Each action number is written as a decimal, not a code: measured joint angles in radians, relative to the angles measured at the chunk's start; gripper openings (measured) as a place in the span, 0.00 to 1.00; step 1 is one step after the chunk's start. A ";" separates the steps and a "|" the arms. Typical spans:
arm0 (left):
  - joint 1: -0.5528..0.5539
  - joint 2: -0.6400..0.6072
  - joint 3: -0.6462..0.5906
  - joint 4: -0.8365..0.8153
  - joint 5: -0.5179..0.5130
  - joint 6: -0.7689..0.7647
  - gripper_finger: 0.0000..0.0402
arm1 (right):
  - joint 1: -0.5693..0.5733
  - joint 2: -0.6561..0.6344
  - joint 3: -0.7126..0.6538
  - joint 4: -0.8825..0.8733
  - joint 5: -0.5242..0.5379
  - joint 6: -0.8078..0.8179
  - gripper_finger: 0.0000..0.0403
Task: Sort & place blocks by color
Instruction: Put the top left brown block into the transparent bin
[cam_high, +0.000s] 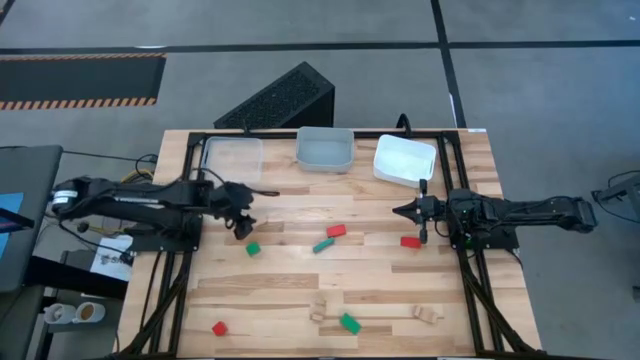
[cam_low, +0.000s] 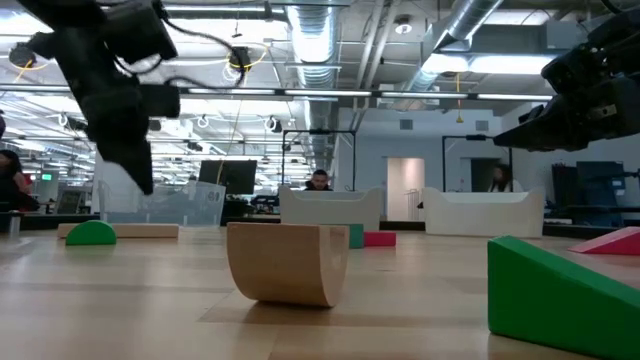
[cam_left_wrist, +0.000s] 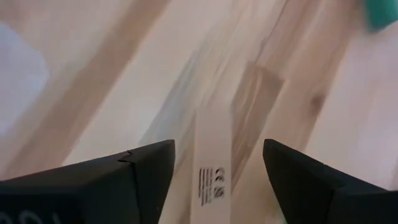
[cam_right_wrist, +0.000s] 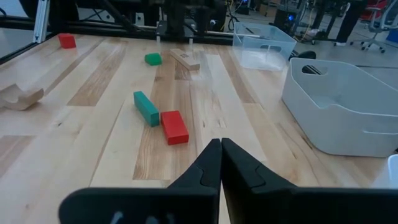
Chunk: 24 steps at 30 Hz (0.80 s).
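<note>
My left gripper (cam_high: 242, 224) (cam_left_wrist: 217, 171) is open and hangs above a plain light wood brick (cam_left_wrist: 214, 158) that lies flat on the table. Its fingers stand on either side of the brick without touching it. A small green block (cam_high: 253, 248) lies just nearer. My right gripper (cam_high: 400, 211) (cam_right_wrist: 221, 155) is shut and empty above the table's right half, with a red brick (cam_high: 410, 241) beside it. A red brick (cam_right_wrist: 174, 126) and a teal brick (cam_right_wrist: 146, 107) lie side by side at mid-table. More red, green and wood pieces lie near the front edge.
Three trays stand along the far edge: a clear one (cam_high: 232, 155), a grey one (cam_high: 325, 148) and a white one (cam_high: 404, 158). Near the front lie a red block (cam_high: 219, 327), a green block (cam_high: 349, 322) and curved wood pieces (cam_high: 320, 310) (cam_high: 428, 314).
</note>
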 joint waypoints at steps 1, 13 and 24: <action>0.000 0.030 0.000 0.001 0.000 0.000 0.60 | 0.000 0.000 0.000 0.000 0.000 0.000 0.07; 0.000 0.277 0.001 0.045 0.024 -0.006 0.71 | 0.000 0.000 0.000 0.000 0.000 0.000 0.07; 0.004 0.326 0.005 0.045 -0.009 0.007 0.43 | 0.000 0.000 0.000 0.000 0.000 0.000 0.07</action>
